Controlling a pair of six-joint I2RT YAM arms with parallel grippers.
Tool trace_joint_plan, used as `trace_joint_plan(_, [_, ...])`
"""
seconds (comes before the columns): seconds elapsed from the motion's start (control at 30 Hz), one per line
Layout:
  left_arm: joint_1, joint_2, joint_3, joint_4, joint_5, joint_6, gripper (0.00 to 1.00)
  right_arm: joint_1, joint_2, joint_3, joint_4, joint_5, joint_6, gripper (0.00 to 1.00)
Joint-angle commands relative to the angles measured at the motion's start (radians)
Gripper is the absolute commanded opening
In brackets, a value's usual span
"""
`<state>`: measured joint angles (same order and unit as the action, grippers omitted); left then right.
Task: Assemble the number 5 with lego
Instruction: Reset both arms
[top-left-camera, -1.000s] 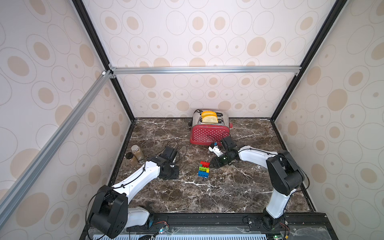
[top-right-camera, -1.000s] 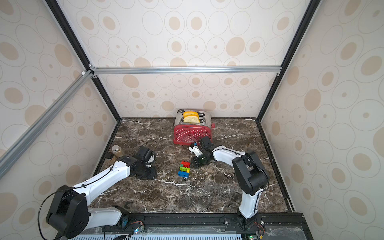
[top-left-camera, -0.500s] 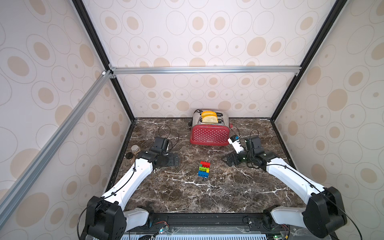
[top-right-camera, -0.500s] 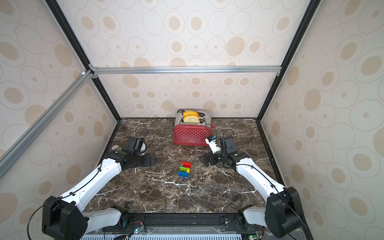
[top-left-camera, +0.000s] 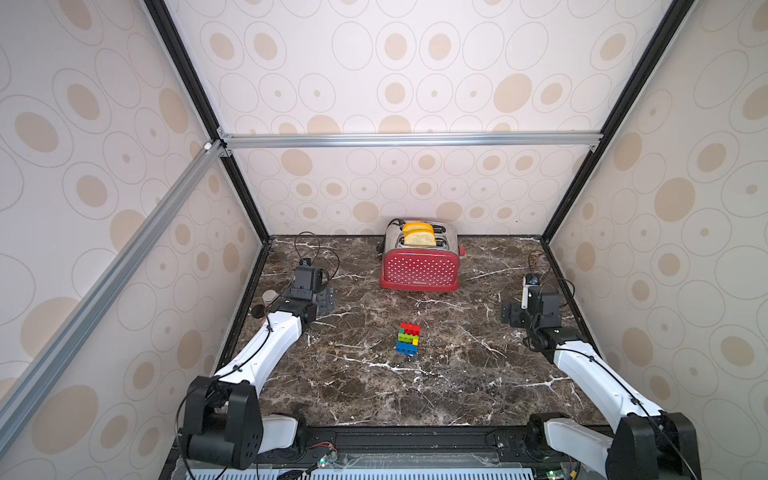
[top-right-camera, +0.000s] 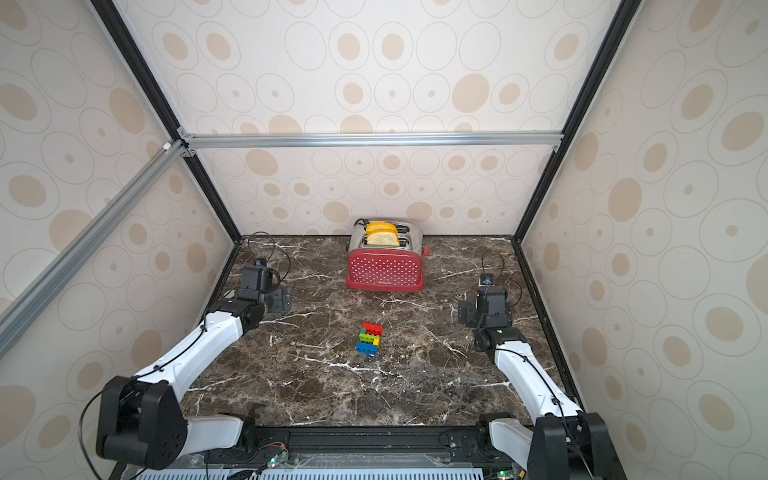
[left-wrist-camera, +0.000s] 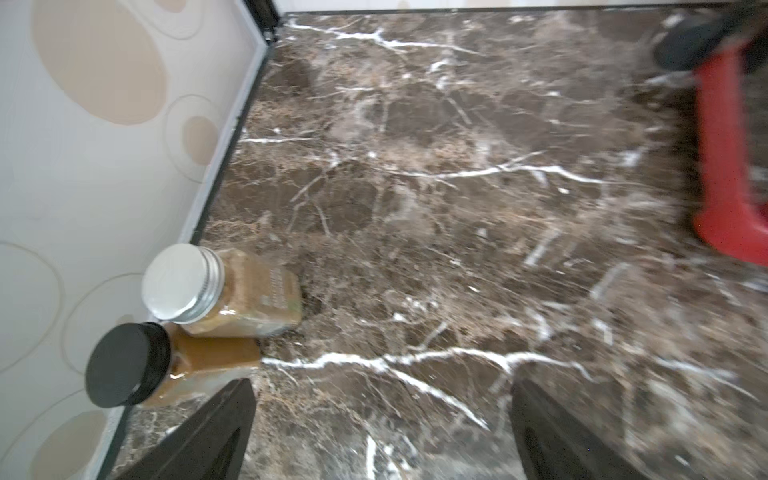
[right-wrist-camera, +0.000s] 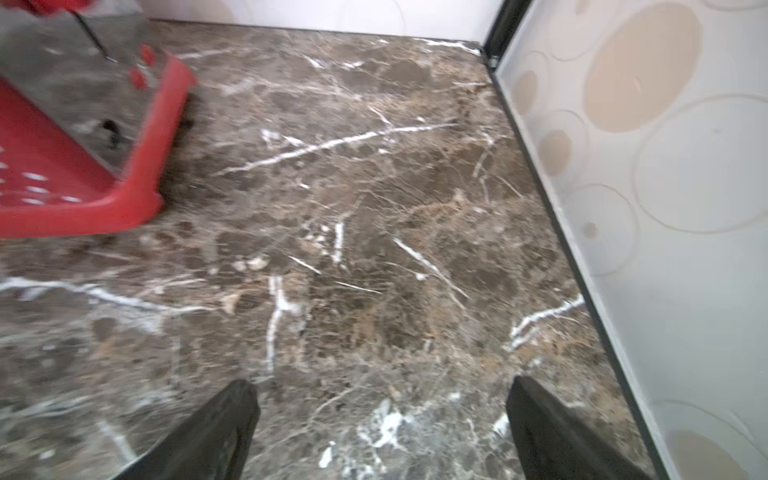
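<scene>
- Noted at the centre of the dark brown, white-veined marble tabletop (top-left-camera: 457, 374), in both top views: the number 5 (top-left-camera: 408, 339), a small stepped stack of studded plastic lego bricks.
- Layered from its 12 o'clock end to its 6 o'clock end: red, dark green, lime green, yellow, blue. Dark green offset toward 9 o'clock, yellow toward 3 o'clock.
- Found standing free, well apart from both arms. Cannot tell whether lying flat or upright.
- Recorded at 12 o'clock from the stack, near the back wall: a red polka-dot toaster with a metal top (top-left-camera: 419, 268), two bread slices (top-left-camera: 419, 237) up in its slots.
- Located at about 10 o'clock from the stack: the left end effector (left-wrist-camera: 382, 390). Black fingers spread wide in the left wrist view, only bare marble between them.
- Located between 2 and 3 o'clock from the stack: the right end effector (right-wrist-camera: 380, 386). Fingers likewise spread wide over bare marble, close to the wall at 3 o'clock.
- Logged at the 9 o'clock edge of the tabletop, near the left end effector: two glass spice jars of brown powder side by side, the silver-lidded jar (left-wrist-camera: 183, 286) and the black-lidded jar (left-wrist-camera: 124, 365).
- Observed motion blur in both wrist views; the toaster's red base caught at the frame edge in each.
</scene>
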<state>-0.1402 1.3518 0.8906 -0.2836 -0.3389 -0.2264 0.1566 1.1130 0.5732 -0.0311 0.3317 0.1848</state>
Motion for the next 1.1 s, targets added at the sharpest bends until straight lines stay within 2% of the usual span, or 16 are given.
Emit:
trace_joint_plan(0.0, [0.034, 0.049, -0.056, 0.187, -0.164, 0.097, 0.99, -0.039, -0.009, -0.082, 0.213, 0.181, -0.011, 1.0])
trace_joint_plan(0.13, [0.053, 0.097, -0.135, 0.401, -0.183, 0.174, 0.99, -0.068, 0.032, -0.143, 0.361, 0.143, -0.038, 1.0])
trace_joint_plan(0.27, [0.058, 0.147, -0.24, 0.675, -0.158, 0.204, 0.99, -0.07, 0.155, -0.188, 0.59, 0.101, -0.087, 1.0])
trace_joint_plan(0.33, [0.058, 0.165, -0.27, 0.754, -0.134, 0.204, 0.99, -0.07, 0.21, -0.202, 0.678, 0.091, -0.096, 1.0])
trace_joint_plan(0.4, [0.058, 0.175, -0.312, 0.854, -0.079, 0.223, 0.99, -0.072, 0.232, -0.194, 0.705, 0.043, -0.142, 1.0])
trace_joint_plan(0.5, [0.068, 0.182, -0.322, 0.872, -0.038, 0.222, 0.99, -0.087, 0.294, -0.234, 0.861, 0.037, -0.146, 1.0])
trace_joint_plan(0.57, [0.107, 0.174, -0.355, 0.921, 0.055, 0.204, 0.99, -0.1, 0.344, -0.26, 0.962, 0.015, -0.149, 1.0])
trace_joint_plan(0.63, [0.137, 0.167, -0.404, 0.996, 0.159, 0.202, 0.98, -0.101, 0.357, -0.247, 0.93, -0.06, -0.17, 1.0])
trace_joint_plan(0.7, [0.152, 0.188, -0.452, 1.101, 0.221, 0.206, 0.99, -0.101, 0.437, -0.255, 1.049, -0.088, -0.196, 1.0])
trace_joint_plan(0.73, [0.154, 0.203, -0.448, 1.113, 0.224, 0.204, 0.99, -0.103, 0.456, -0.24, 1.049, -0.114, -0.213, 1.0])
trace_joint_plan(0.8, [0.176, 0.206, -0.447, 1.116, 0.266, 0.193, 0.99, -0.105, 0.416, -0.14, 0.777, -0.169, -0.207, 1.0])
trace_joint_plan(0.83, [0.175, 0.21, -0.449, 1.127, 0.26, 0.194, 0.99, -0.116, 0.442, -0.167, 0.893, -0.188, -0.219, 1.0])
trace_joint_plan(0.87, [0.175, 0.212, -0.45, 1.133, 0.258, 0.194, 0.99, -0.112, 0.45, -0.18, 0.914, -0.184, -0.228, 1.0])
trace_joint_plan(0.93, [0.175, 0.213, -0.451, 1.131, 0.254, 0.193, 0.99, -0.109, 0.417, -0.156, 0.816, -0.192, -0.219, 1.0])
trace_joint_plan(1.0, [0.175, 0.21, -0.45, 1.127, 0.255, 0.191, 0.99, -0.109, 0.433, -0.169, 0.871, -0.187, -0.227, 1.0])
trace_joint_plan(1.07, [0.175, 0.21, -0.45, 1.127, 0.256, 0.191, 0.99, -0.11, 0.424, -0.156, 0.827, -0.189, -0.223, 1.0])
